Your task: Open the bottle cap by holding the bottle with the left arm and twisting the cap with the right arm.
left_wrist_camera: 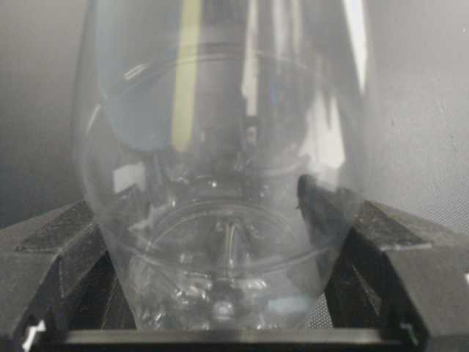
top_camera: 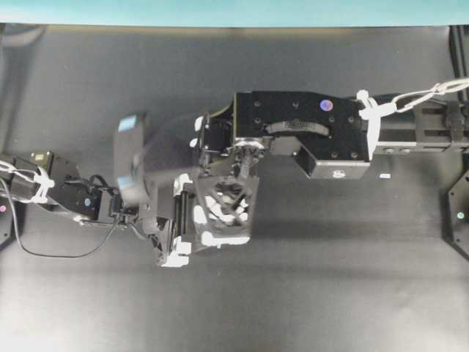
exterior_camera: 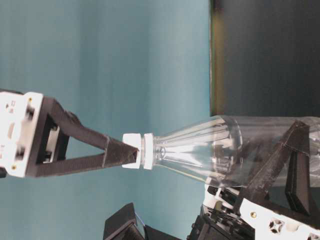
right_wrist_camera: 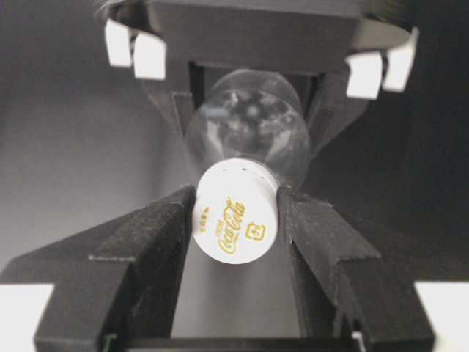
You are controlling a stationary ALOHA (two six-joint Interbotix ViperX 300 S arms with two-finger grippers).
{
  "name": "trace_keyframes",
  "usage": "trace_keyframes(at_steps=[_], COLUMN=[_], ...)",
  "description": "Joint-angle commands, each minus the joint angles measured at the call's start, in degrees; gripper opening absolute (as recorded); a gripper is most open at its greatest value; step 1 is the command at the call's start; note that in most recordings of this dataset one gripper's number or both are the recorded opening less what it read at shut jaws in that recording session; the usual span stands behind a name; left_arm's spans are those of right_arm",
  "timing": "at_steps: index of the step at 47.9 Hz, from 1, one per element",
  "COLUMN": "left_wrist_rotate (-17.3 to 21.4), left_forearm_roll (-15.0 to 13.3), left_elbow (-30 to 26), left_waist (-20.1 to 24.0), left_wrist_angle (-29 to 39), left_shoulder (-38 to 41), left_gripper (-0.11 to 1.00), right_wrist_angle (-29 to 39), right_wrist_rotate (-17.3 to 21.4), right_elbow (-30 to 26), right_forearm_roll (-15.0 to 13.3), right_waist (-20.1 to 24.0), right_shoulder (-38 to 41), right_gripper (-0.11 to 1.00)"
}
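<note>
the right pincer [right_wrist_camera: 236,220] sits nearest in its own wrist view, its two dark fingers [right_wrist_camera: 150,246] pressed against either side of the bottle cap [right_wrist_camera: 236,220], clamped on it. the cap is white with gold lettering on top, and in the table-level view the fingertips cover the cap only, not the collar ring behind it. that looks like the right hold for twisting: the turn should go around the bottle's long axis, with the squeeze kept even so the smooth cap does not slip between the pads.

just beyond the cap the bottle [exterior_camera: 200,147] widens into its clear shoulders. it stands upright off the worktop [top_camera: 330,293], cap uppermost. any sideways pull from the right arm [top_camera: 300,132] during the twist would lever the neck against the lower grip, so the wrist should roll without drifting.

farthest down, the left pincer [left_wrist_camera: 227,213] holds the bottle's round body between its dark fingers [left_wrist_camera: 330,209], which touch the clear wall on both sides. the jaws stand wide because the body is wide. thin plastic like this probably flexes, so the left arm [top_camera: 73,194] needs enough grip to stop the bottle spinning with the cap, without crushing it. from overhead the right arm hides cap and bottle.
</note>
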Motion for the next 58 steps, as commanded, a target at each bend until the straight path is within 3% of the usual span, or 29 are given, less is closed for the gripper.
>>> trace_keyframes(at_steps=[1,5,9,34,41,44,58], left_wrist_rotate=[-0.2,-0.3,-0.3,-0.3,-0.3,-0.3,-0.3], left_forearm_roll=[0.1,0.1,0.2,0.2,0.2,0.2,0.2], left_elbow=[-0.4,-0.4,-0.4,-0.4,-0.5,-0.5,-0.6], left_waist=[-0.4,-0.4,-0.4,-0.4,-0.4,-0.4,-0.4], left_wrist_angle=[0.1,0.2,0.2,0.3,1.2,1.8,3.3], left_shoulder=[-0.2,-0.3,-0.2,-0.2,-0.2,-0.2,-0.3], left_gripper=[0.81,0.81,0.81,0.81,0.81,0.81,0.81], right_wrist_angle=[0.2,0.2,0.2,0.5,0.7,0.9,3.3], right_wrist_rotate=[-5.4,-9.5,-11.1,-10.4,-7.6,-6.9,-2.9], right_elbow=[-0.2,0.0,0.0,-0.3,0.1,0.0,2.4], right_forearm_roll=[0.1,-0.1,-0.3,-0.4,-0.4,-0.4,-1.0], right_waist=[1.7,2.0,2.0,2.0,2.0,2.0,1.0], right_shoulder=[-0.4,-0.4,-0.4,-1.5,-2.3,-2.9,-9.2], right_gripper=[0.36,0.36,0.36,0.37,0.75,0.84,0.83])
